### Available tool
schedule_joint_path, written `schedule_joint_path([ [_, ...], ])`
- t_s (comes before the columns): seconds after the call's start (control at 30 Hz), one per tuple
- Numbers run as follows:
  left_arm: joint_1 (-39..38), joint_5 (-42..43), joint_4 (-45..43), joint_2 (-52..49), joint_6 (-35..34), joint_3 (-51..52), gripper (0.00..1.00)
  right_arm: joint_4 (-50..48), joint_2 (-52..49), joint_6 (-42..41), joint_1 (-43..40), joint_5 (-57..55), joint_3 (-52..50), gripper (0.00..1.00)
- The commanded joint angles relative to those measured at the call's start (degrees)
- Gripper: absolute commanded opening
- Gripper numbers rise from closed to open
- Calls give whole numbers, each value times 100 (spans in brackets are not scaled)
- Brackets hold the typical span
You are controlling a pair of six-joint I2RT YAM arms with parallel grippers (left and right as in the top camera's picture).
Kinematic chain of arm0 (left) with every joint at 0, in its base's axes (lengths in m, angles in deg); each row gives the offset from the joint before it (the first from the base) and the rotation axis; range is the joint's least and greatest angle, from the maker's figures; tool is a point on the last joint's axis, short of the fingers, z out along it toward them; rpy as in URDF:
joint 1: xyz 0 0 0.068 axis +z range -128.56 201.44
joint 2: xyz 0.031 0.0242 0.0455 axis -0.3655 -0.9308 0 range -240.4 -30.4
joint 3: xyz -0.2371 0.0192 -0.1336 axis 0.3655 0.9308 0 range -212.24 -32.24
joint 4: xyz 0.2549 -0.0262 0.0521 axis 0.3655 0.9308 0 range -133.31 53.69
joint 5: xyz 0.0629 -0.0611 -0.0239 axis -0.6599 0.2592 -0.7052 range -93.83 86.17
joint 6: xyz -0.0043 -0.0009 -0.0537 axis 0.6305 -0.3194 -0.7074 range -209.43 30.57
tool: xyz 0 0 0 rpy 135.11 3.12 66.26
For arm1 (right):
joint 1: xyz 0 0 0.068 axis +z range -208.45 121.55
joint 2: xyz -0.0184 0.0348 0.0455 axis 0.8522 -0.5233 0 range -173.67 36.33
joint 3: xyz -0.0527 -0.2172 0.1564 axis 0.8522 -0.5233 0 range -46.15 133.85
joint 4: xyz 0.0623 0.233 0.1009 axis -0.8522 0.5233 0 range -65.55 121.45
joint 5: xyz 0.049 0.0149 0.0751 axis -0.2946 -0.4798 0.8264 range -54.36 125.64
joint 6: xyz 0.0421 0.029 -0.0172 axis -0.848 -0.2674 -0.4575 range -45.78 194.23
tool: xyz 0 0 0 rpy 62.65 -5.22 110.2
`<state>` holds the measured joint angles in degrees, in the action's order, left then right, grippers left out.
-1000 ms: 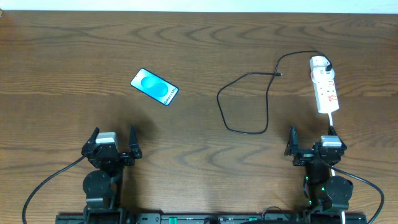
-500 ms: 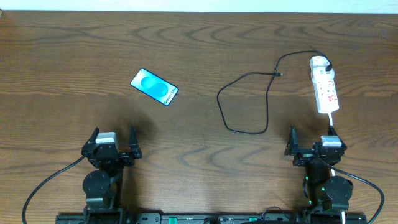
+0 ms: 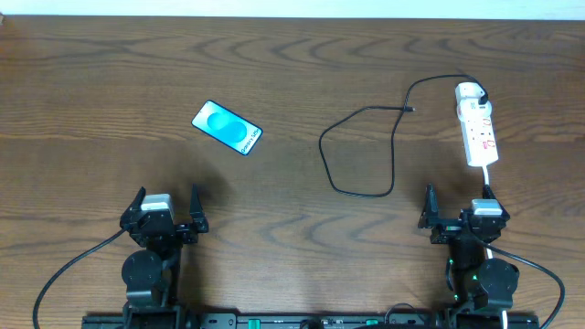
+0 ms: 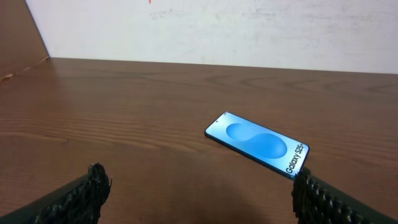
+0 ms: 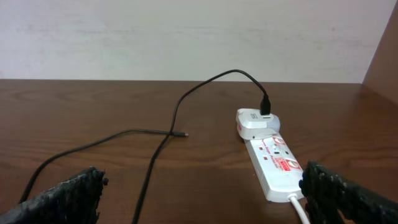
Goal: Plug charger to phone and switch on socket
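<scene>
Left hand and right hand gape wide, empty.
Slim blue-screened phone lies well apart from the thin black charger cable.

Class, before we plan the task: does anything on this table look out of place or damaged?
Nothing looks damaged or spilled. The slim blue-screened phone lies diagonally, and the thin black charger cable sprawls in a loose loop from the white power strip.
</scene>
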<state>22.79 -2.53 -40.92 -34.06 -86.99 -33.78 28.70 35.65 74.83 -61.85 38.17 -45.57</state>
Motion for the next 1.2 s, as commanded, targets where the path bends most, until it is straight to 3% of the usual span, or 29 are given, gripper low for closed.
schedule_joint_path([
  [0.0, -9, -197, 173, 0, 76, 131, 95, 4, 17, -57, 39, -68, -22, 99],
  [0.53, -9, -195, 85, 0, 70, 131, 95, 4, 15, -57, 39, -68, -22, 99],
  [0.73, -9, -197, -260, 0, -367, 87, 95, 4, 15, -57, 39, -68, -22, 99],
  [0.9, -9, -192, -271, -4, -750, -153, 95, 4, 15, -57, 39, -68, -22, 99],
  [1.17, -9, -177, -116, -474, -750, -1023, 95, 4, 15, -57, 39, -68, -22, 99],
])
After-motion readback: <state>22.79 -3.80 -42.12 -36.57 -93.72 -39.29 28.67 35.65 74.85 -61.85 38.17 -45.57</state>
